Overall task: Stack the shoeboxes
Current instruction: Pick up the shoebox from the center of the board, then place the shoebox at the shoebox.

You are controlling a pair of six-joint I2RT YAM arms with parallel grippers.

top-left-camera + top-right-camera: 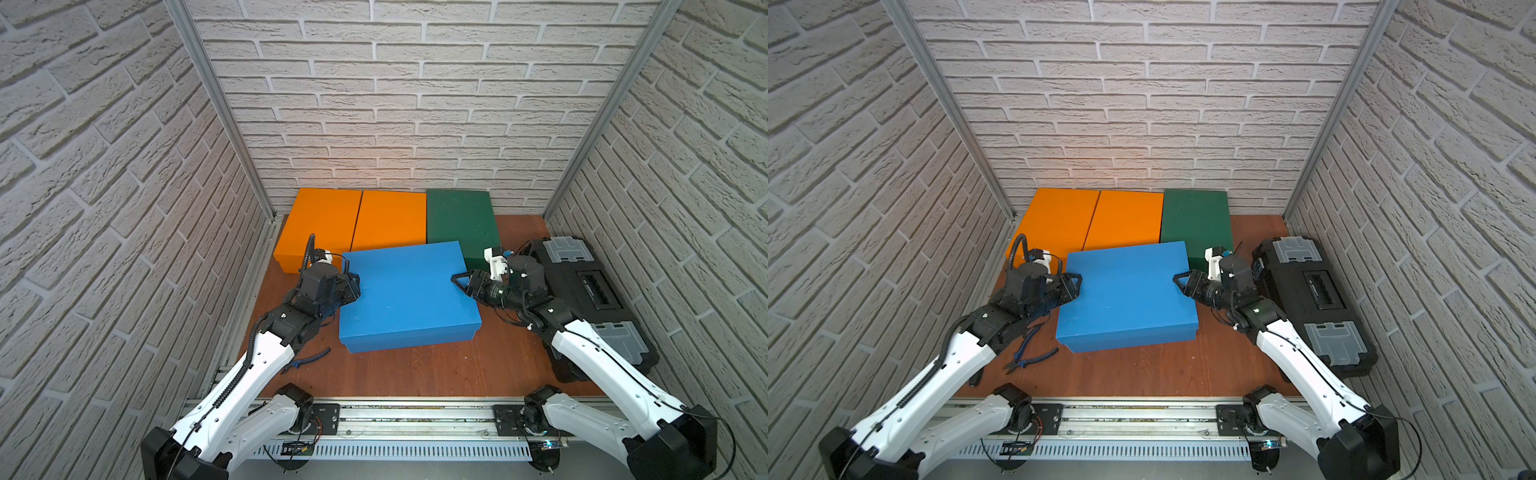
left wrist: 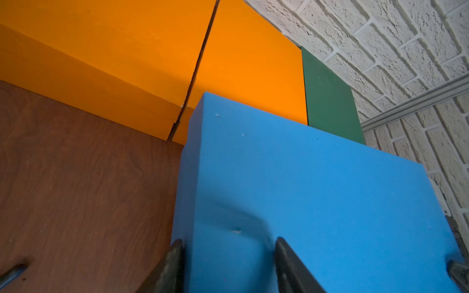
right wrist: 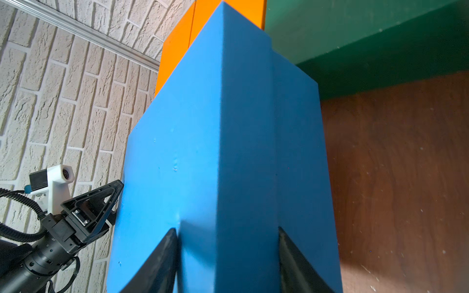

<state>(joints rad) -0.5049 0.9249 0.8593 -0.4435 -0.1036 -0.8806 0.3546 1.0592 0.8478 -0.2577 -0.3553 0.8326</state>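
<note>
Item 1, blue shoebox point(image 1: 409, 295), is hanging crosswise, seemingly clear of the table point(image 1: 415, 374), its long axis running arm to arm, left gripper point(image 1: 352, 278) and right gripper point(image 1: 456, 279) each pinching 1 short end, with 2 orange shoeboxes point(image 1: 320, 224) and the green shoebox point(image 1: 459, 220) lying just behind.

Bare table point(image 1: 415, 374) before the blue shoebox point(image 1: 407, 295); toolbox point(image 1: 582, 286) blocks right.

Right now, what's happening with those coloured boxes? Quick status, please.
Left gripper, right gripper: each clamped on an end of blue shoebox. Orange shoeboxes, green shoebox behind, side by side, unstacked. Pliers lying left of it, not blocking.
</note>
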